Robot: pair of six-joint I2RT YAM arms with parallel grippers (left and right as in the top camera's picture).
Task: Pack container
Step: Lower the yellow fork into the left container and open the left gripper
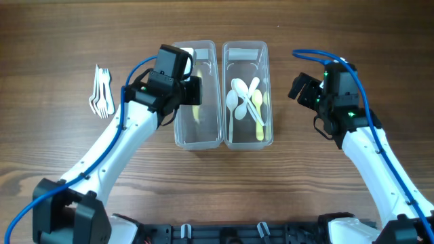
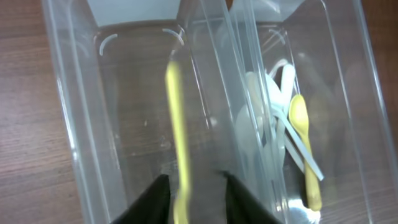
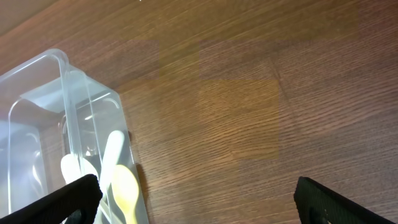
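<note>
Left claw (image 2: 196,193), fingers apart around the yellow fork (image 2: 176,118) in the left box (image 2: 74,124), should lift straight up without bumping it.

Setting reads as a robotics lab bench. A wood-grain desk (image 1: 61,169) carries two white jointed arms, the left arm (image 1: 115,152) and the right arm (image 1: 380,163), with blue cable (image 1: 313,54) looped along them. Black mounting hardware (image 1: 224,234) lines the near edge. The props look staged: one clear tub (image 1: 203,139) sits against a second tub (image 1: 247,51) holding plastic spoons (image 1: 241,95), with white forks (image 1: 102,91) bunched alongside.
</note>
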